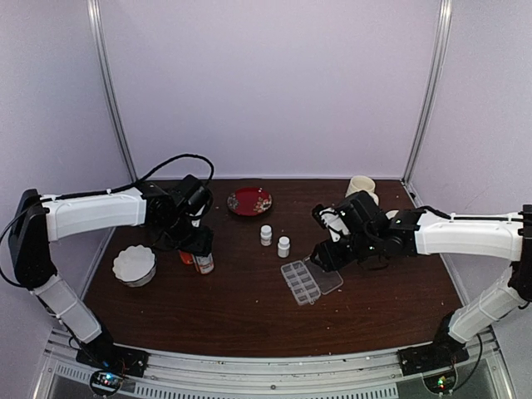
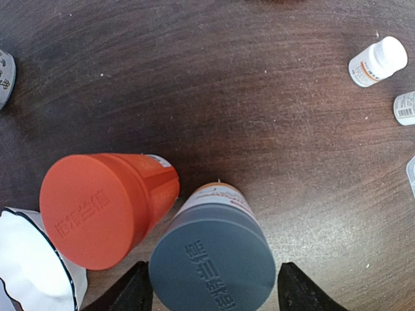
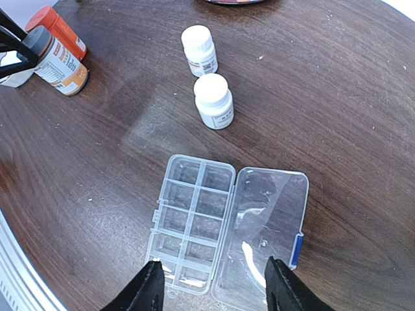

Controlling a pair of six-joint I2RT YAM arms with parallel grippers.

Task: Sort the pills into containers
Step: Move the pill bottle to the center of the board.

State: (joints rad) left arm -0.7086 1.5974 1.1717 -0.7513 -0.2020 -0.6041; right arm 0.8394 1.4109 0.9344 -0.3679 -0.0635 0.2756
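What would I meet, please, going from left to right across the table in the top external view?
white bowl → orange-capped bottle → grey-capped bottle → red plate → clear organizer box → cream cup

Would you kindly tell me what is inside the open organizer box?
In the organizer box, the visible cells look empty, apart from a pale smear nearest the camera; the right gripper covers its near corners.

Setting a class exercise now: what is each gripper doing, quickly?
Left gripper: astride the grey-capped bottle; whether it grips cannot be told.
Right gripper: open, empty, over the organizer box.
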